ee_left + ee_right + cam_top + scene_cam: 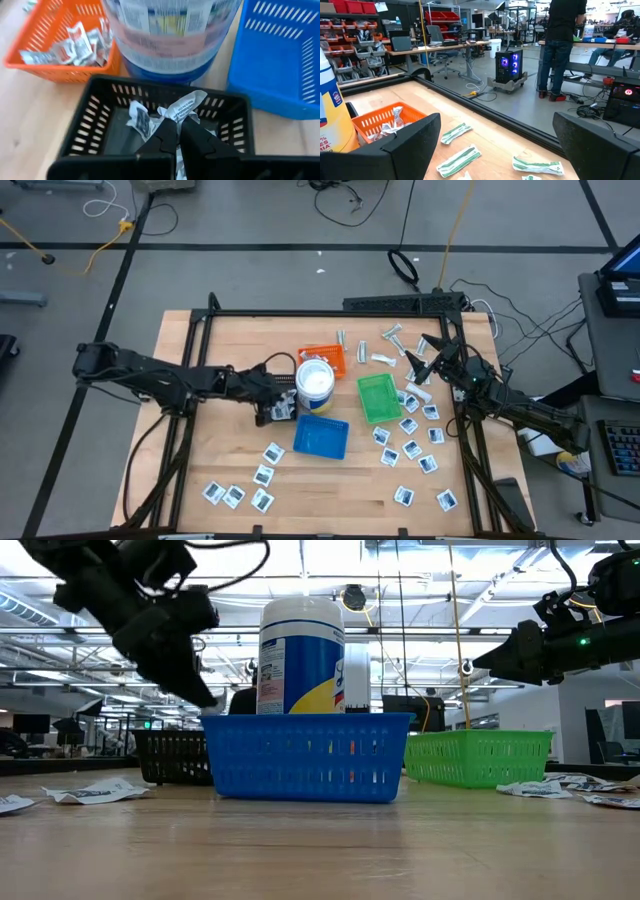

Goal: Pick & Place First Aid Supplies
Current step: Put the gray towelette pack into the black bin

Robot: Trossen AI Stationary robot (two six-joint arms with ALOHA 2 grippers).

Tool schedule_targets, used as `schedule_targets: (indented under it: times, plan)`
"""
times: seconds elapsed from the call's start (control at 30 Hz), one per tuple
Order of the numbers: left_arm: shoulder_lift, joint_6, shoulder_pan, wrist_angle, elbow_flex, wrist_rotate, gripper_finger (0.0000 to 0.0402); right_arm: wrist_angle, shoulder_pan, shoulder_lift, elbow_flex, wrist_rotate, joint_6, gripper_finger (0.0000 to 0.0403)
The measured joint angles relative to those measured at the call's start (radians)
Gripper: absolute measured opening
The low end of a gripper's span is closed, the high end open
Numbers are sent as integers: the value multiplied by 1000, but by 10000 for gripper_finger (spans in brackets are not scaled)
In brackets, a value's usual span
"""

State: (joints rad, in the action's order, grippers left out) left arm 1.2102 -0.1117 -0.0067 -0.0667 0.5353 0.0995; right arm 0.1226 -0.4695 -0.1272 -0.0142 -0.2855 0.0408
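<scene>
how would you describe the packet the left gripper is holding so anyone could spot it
Find the white round tub mid-table; the black tray sits beside it. Above that tray, the shut left gripper pinches one crumpled white packet, the only one lifted off a surface.

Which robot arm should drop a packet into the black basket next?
The left one, I think. Its end effector is shut on a white packet right above the black basket. The right end effector is open and empty, over by the wrapped strips.
</scene>
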Motion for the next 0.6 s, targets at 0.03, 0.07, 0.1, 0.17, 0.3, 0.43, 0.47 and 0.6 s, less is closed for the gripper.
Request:
schedule_targets:
  times: [0.03, 0.07, 0.1, 0.17, 0.3, 0.43, 0.47, 0.6]
  plan:
    - [9, -4, 0, 17, -10, -6, 4, 0, 0, 0, 0, 0, 0, 380]
    - [15, -12, 0, 26, -20, -11, 4, 0, 0, 0, 0, 0, 0, 380]
    - [22, -23, 0, 44, -31, -15, 4, 0, 0, 0, 0, 0, 0, 380]
    - [35, -41, 0, 61, -49, -14, 6, 0, 0, 0, 0, 0, 0, 380]
    - [41, -52, 1, 68, -54, 6, 31, 0, 0, 0, 0, 0, 0, 380]
    - [41, -60, 1, 63, -55, -14, 61, 0, 0, 0, 0, 0, 0, 380]
    - [41, -69, 1, 63, -55, -14, 69, 0, 0, 0, 0, 0, 0, 380]
    - [41, -104, 2, 66, -55, -4, 114, 0, 0, 0, 0, 0, 0, 380]
